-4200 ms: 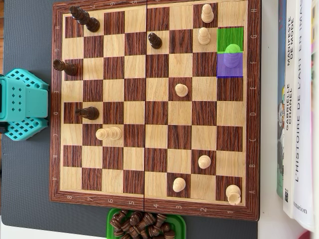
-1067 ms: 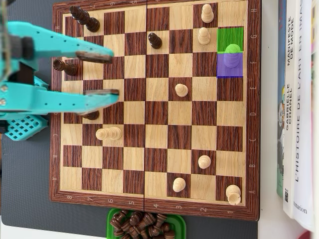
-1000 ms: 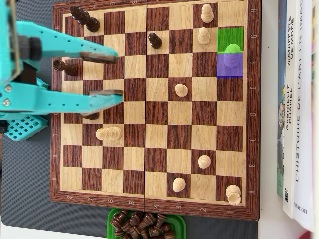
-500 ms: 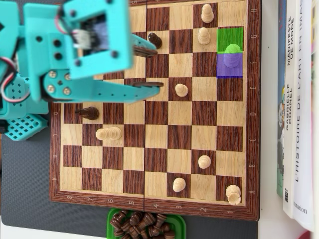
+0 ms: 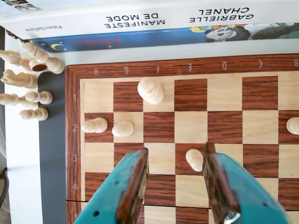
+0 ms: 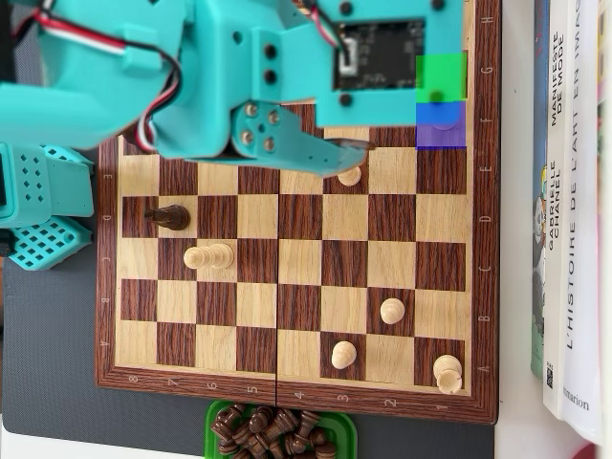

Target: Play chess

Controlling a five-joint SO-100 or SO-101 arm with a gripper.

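Note:
In the wrist view my gripper [image 5: 175, 150] is open and empty, hovering above the wooden chessboard [image 5: 72, 140]. A white pawn [image 5: 195, 159] stands on a dark square in row 3, just inside the right finger [image 5: 216, 179], with no visible touch. A tall white piece [image 5: 150, 90] stands in row 1, and two white pawns [image 5: 95, 125] [image 5: 123, 129] in row 2. In the overhead view the teal arm [image 6: 239, 86] covers the board's top, and the pawn [image 6: 350, 176] shows just below its finger. A dark piece [image 6: 172, 218] and a white piece [image 6: 208, 256] stand further left.
Captured white pieces [image 5: 28, 79] lie off the board's left edge in the wrist view. Books [image 5: 140, 21] lie beyond row 1, and also show in the overhead view [image 6: 574, 210]. A green tray of dark pieces [image 6: 277, 432] sits below the board. Other white pieces [image 6: 392, 310] [image 6: 343, 355] [image 6: 447, 373] stand lower right.

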